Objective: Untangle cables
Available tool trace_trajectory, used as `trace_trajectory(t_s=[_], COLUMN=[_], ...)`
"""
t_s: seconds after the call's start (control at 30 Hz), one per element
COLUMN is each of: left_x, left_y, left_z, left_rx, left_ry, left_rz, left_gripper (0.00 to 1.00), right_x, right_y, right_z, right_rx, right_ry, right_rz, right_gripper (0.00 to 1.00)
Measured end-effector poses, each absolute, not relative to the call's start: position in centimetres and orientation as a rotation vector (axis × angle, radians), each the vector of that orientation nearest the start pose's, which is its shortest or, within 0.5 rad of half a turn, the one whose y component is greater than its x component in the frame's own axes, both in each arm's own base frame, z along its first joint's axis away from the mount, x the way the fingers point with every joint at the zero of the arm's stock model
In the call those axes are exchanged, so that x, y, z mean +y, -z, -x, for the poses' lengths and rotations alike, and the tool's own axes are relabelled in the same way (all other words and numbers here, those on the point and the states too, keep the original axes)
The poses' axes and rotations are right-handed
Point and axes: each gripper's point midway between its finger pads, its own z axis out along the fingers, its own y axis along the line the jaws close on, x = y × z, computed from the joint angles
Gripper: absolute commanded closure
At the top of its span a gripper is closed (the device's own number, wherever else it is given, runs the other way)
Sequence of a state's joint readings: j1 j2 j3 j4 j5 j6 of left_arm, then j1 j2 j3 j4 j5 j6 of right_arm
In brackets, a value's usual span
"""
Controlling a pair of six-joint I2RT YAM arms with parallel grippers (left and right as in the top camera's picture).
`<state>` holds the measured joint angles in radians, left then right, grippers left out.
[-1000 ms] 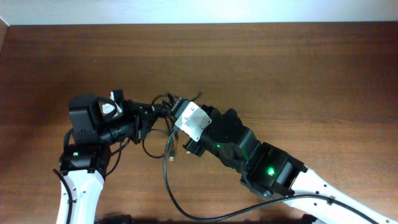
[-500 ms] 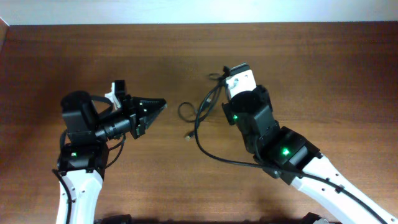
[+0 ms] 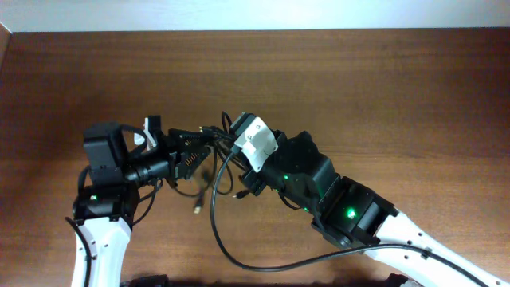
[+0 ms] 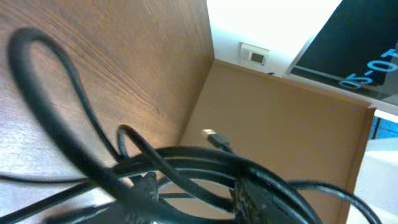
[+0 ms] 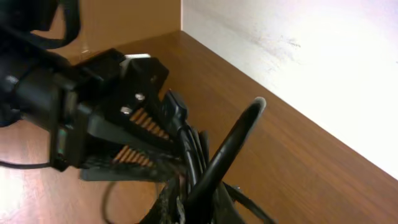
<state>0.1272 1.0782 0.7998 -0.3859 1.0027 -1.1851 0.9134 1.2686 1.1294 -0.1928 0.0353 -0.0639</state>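
Note:
The cables (image 3: 209, 163) are thin black cords bunched between my two grippers at mid-table, with loops and small plug ends (image 3: 198, 209) hanging towards the front. My left gripper (image 3: 205, 142) reaches in from the left and is closing on the bundle. My right gripper (image 3: 229, 145) meets it from the right and is shut on the cords. In the left wrist view the cables (image 4: 186, 163) cross close over the jaws (image 4: 199, 208). In the right wrist view the cables (image 5: 189, 146) run from my jaws (image 5: 199, 208) into the left gripper (image 5: 146, 134) with its orange ribbed pads.
The brown wooden table (image 3: 358, 88) stretches around both arms. A thicker black cable (image 3: 239, 259) fixed to the right arm loops across the front of the table. A pale wall (image 5: 298, 56) borders the far edge.
Half a second ago the arms were apart, the right gripper holding the cables just right of the middle. Now both grippers have come together at mid-table with the bundle between them.

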Motion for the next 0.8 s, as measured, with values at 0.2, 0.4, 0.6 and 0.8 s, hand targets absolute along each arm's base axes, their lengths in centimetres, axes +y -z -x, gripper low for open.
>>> trace_trajectory(t_s=[0.2,0.4,0.6,0.8], left_x=[-10.6,-10.1,-2.1,1.2], left_y=[-23.5,-27.9,-29.0,-29.6], left_z=[-29.8,-30.3,-30.2,-29.3], left_rx=[2.193,2.057,1.877,1.796], left_ry=[1.641,1.791,1.789,1.784], left_rz=[0.919,0.672,0.839,0.882], left_gripper=[1.0,1.0,1.0,1.0], right_x=[32.0,22.5,19.0,16.1], right_y=[-31.0,-27.4,-26.1,-25.3], right_z=[-27.6,-33.1,-34.3,-34.5], right_rx=[1.746,1.976,2.067,2.13], right_ry=[-0.407,-0.068,-0.016,0.058], right_rz=[0.812,0.574,0.469,0.265], right_gripper=[0.95,0.96,0.96,0.96])
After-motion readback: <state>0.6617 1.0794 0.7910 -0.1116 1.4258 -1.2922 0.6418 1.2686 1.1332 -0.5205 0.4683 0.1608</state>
